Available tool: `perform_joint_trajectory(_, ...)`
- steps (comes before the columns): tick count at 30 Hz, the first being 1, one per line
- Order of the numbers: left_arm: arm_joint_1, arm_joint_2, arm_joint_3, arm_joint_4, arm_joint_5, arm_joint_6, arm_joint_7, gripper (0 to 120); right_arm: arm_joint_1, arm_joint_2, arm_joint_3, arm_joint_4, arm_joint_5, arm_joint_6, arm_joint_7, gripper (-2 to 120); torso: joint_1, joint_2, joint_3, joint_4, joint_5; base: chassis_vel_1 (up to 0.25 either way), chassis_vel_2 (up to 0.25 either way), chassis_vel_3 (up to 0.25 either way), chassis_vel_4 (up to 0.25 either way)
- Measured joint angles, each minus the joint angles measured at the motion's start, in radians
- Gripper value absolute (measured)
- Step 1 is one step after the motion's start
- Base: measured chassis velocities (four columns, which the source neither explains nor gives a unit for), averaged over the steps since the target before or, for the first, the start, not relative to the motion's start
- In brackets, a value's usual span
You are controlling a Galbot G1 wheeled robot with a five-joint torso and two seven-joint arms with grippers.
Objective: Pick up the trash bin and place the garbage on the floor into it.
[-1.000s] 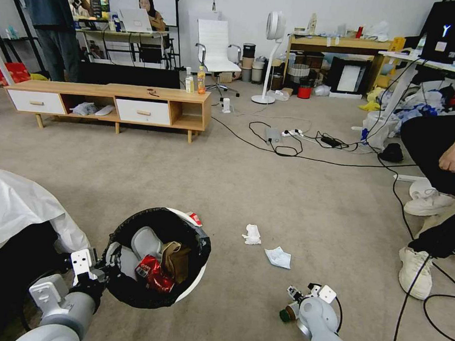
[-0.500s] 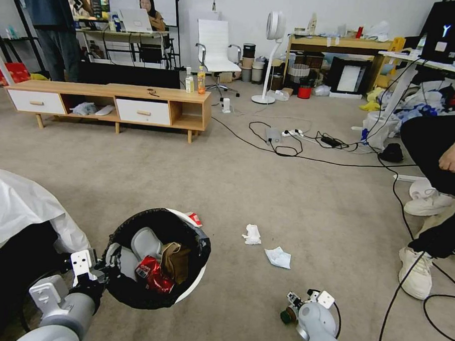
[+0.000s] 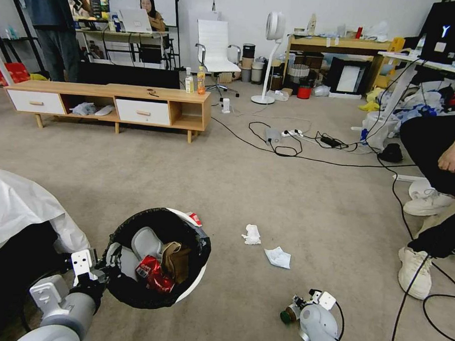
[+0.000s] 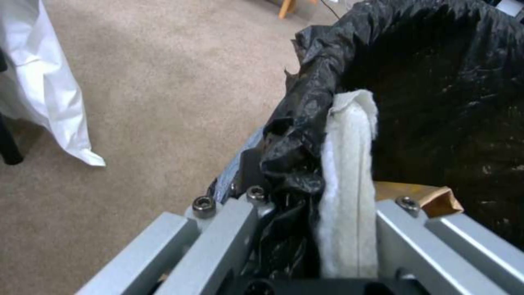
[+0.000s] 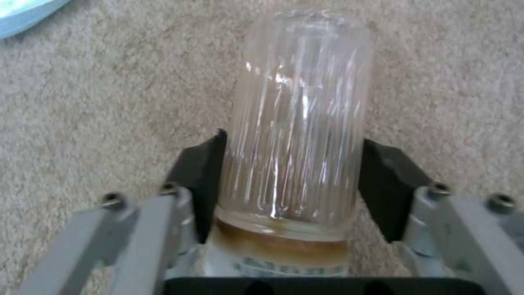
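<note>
The trash bin [image 3: 195,279], white with a black bag over its rim, hangs at the lower left of the head view. My left gripper [image 3: 101,264] is shut on its near rim [image 4: 306,135], pinching the black bag and a white wad between the fingers. Inside lie a crushed red can [image 3: 152,273] and a brown paper bag [image 3: 176,261]. A red-white wrapper [image 3: 194,219] sits by the far rim. Two white tissue wads [image 3: 252,234] [image 3: 278,256] lie on the beige carpet floor [image 3: 266,197]. My right gripper [image 3: 296,308] is closing around the small clear green-capped bottle [image 5: 300,123], low over the carpet.
Black cables [image 3: 288,150] and a power strip cross the carpet ahead and to the right. A seated person's shoes [image 3: 415,271] are at the right edge. A low wooden cabinet [image 3: 109,105] stands at the back left, and a white sheet [image 3: 20,206] drapes something at my left.
My right gripper, closing around the bottle, has dropped slightly and drawn a little nearer to me. The bin and left gripper have not moved.
</note>
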Motion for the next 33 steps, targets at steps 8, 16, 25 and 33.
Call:
perform_joint_trajectory(8, 0.003, 0.0, -0.002, -0.003, 0.001, -0.001, 0.001, 6, -0.022, -0.011, -0.013, 0.066, -0.046, 0.006, -0.006, 33, 0.0, 0.0, 0.0, -0.0001, 0.0, 0.0, 0.0, 0.0, 0.0)
perform_joint_trajectory(16, 0.0, 0.0, 0.004, -0.003, 0.001, -0.001, 0.001, 6, -0.058, -0.043, -0.025, 0.235, -0.126, 0.022, -0.013, 30, 0.0, 0.0, 0.0, -0.0001, -0.0002, 0.0, 0.0, 0.0, 0.0)
perform_joint_trajectory(25, 0.002, 0.002, 0.01, 0.0, 0.0, 0.001, -0.001, 6, -0.07, -0.109, -0.025, 0.511, -0.251, 0.065, -0.026, 30, 0.0, 0.0, 0.0, 0.0, -0.0003, 0.0, 0.0, 0.0, 0.0)
perform_joint_trajectory(33, 0.007, 0.001, 0.019, 0.005, 0.007, 0.001, -0.001, 6, -0.063, -0.181, -0.038, 0.683, -0.356, 0.129, -0.094, 30, 0.0, 0.0, 0.0, -0.0001, -0.0002, 0.0, 0.0, 0.0, 0.0)
